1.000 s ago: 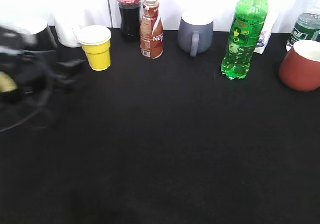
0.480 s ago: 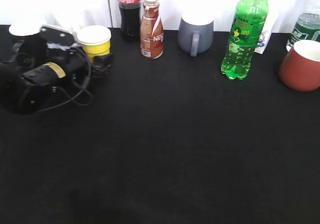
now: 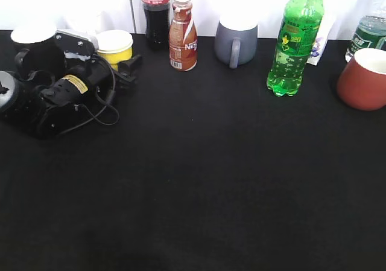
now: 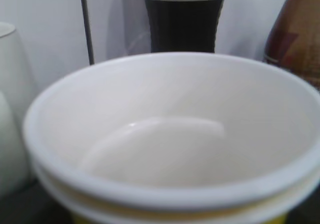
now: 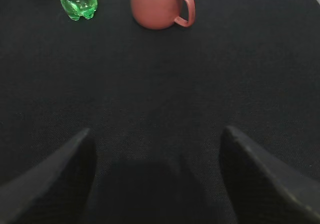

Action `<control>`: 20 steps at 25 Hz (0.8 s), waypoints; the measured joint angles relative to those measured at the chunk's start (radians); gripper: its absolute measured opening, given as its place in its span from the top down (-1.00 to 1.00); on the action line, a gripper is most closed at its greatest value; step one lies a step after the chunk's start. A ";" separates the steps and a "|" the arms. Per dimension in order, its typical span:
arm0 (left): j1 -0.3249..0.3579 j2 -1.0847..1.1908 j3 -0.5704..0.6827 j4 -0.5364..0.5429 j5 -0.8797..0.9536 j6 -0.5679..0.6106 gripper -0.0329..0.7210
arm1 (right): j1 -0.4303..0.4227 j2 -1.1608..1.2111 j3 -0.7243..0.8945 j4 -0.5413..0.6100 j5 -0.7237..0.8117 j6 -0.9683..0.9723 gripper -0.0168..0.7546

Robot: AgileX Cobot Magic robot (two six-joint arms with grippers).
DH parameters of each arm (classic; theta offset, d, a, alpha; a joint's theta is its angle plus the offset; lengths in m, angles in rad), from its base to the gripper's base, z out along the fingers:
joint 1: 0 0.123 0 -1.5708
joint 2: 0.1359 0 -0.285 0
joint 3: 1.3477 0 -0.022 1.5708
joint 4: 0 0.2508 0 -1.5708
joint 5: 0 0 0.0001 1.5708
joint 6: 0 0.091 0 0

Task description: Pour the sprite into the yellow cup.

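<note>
The yellow cup stands at the back left of the black table. It fills the left wrist view, where its white inside looks empty. My left gripper is held low over the table with its fingers on either side of the cup and looks open; one finger shows to the cup's right. The sprite stands upright at the back right, far from both grippers, and its base shows in the right wrist view. My right gripper is open and empty above bare table, outside the exterior view.
Along the back stand a dark cola bottle, a brown drink bottle, a grey mug, a darker green bottle and a reddish-brown cup. A white mug stands left of the yellow cup.
My left arm came in from the left edge and reached the yellow cup, with its fingers now on either side of it. The cup and bottles have stayed put.
</note>
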 joint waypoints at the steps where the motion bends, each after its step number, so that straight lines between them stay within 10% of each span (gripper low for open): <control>1: 0.000 0.000 0.000 0.001 -0.001 0.000 -0.52 | 0.000 0.000 0.000 0.000 0.000 0.000 -0.56; 5: 0.000 0.000 0.000 0.045 -0.004 0.000 -0.13 | 0.000 0.000 0.000 0.000 0.000 0.000 -0.56; 12: 0.000 -0.172 0.214 0.113 -0.154 0.000 -0.09 | 0.000 0.000 -0.012 0.011 -0.040 0.000 -0.56; 20: 0.000 -0.432 0.516 0.291 -0.166 0.000 -0.13 | 0.000 0.415 0.259 0.051 -1.163 -0.001 -0.56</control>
